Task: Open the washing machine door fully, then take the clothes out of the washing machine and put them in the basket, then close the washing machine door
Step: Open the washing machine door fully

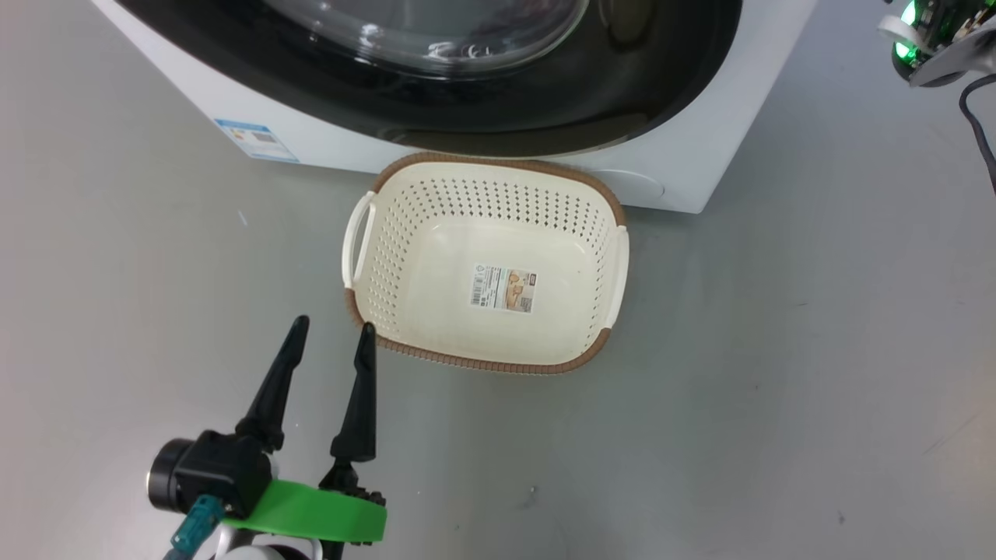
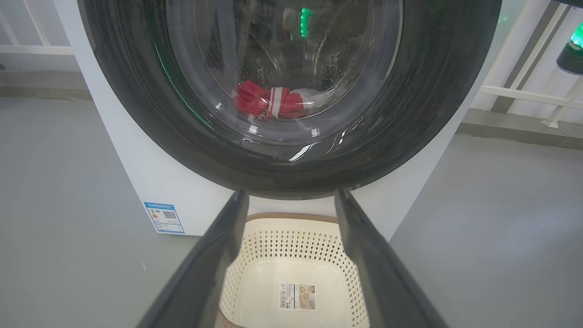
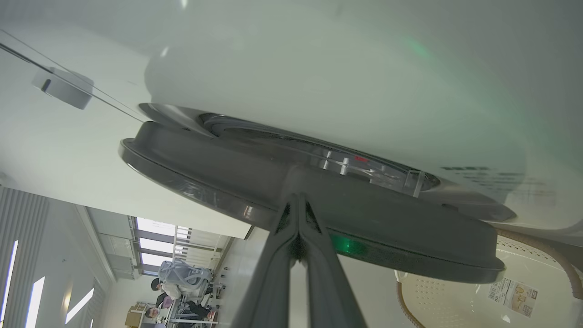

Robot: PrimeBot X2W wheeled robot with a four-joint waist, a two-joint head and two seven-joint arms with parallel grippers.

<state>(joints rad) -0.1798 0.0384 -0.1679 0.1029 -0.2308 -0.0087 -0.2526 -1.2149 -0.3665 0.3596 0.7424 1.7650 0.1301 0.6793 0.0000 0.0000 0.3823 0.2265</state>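
Note:
The white washing machine (image 1: 700,155) stands at the top of the head view, its black-rimmed door (image 1: 545,109) facing me. Through the glass, the left wrist view shows red and white clothes (image 2: 268,102) lying in the drum. The cream basket (image 1: 482,362) sits on the floor right before the machine, with nothing in it. My left gripper (image 1: 333,328) hovers open just left of the basket's near corner, holding nothing. My right gripper (image 3: 298,198) is shut, its tips against the edge of the door (image 3: 387,223), which stands slightly off the machine's front.
Grey floor lies all around the basket. A blue label sticker (image 1: 257,140) marks the machine's lower left. My right arm's wrist (image 1: 926,39) with a green light and a dark cable (image 1: 976,117) hang at the top right. People (image 3: 182,291) sit far off.

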